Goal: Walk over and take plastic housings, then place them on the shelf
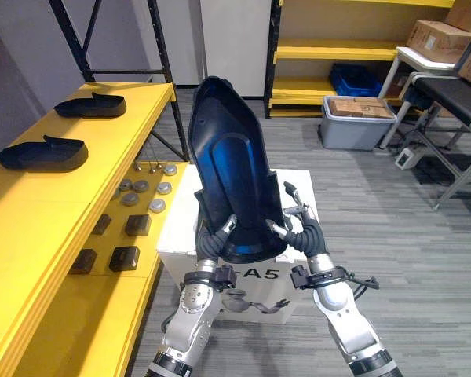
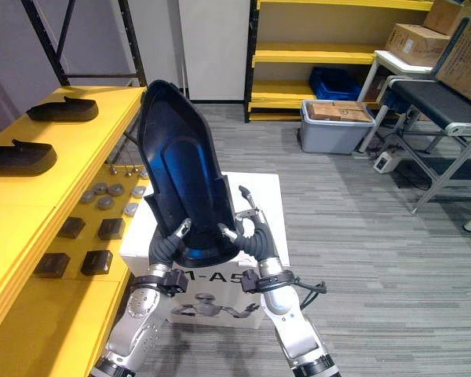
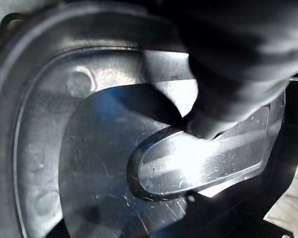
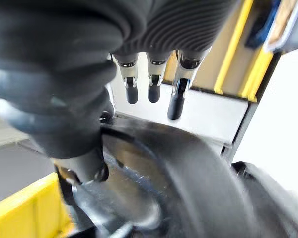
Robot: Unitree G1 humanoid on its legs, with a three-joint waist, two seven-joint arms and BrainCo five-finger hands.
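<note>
Left of the white box (image 2: 265, 182) ran the yellow shelf (image 1: 31, 212). Two smaller housings (image 1: 43, 155) lay on its top board, with metal discs (image 1: 141, 187) and dark blocks (image 1: 125, 258) on the lower board just beside the box. Above the box we held the big housing (image 1: 228, 169) upright, hollow side toward us. Our left hand (image 1: 214, 242) clamped its lower rim and our right hand was open at the rim, thumbs hooked inside. Right of the box the striped floor (image 1: 392, 259) lay open, with a grey bin (image 1: 353, 129) well beyond it.
</note>
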